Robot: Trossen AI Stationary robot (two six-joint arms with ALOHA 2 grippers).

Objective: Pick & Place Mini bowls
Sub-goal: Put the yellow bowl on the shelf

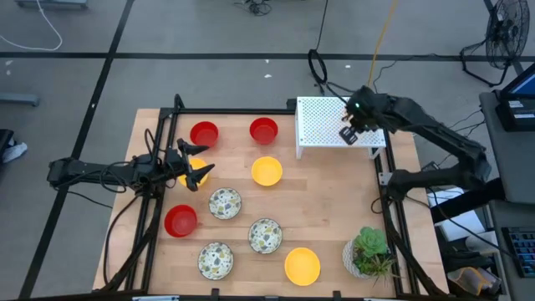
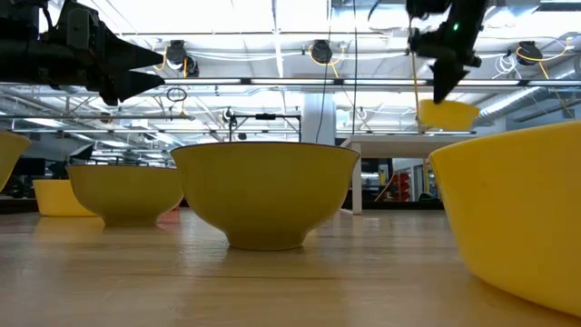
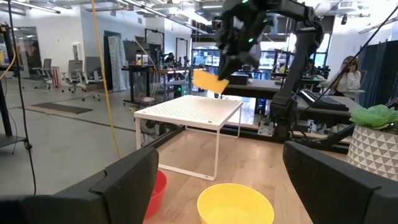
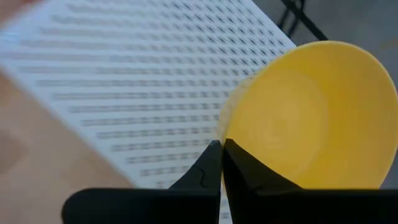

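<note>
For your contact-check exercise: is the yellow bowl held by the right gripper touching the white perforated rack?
Apart. The low view shows the yellow bowl hanging from the right gripper in mid-air; the left wrist view shows clear space above the rack.

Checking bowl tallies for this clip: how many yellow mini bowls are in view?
4 clearly: one yellow bowl mid-table, another at the near edge by the plant, and one pinched in the right tool above the white rack. The fourth is partly beneath the left tool.

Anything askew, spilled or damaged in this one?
Nothing spilled or broken. The only tilted item is the yellow bowl, pinched at its rim by the right claw above the white rack. The other bowls sit upright on the table.
</note>
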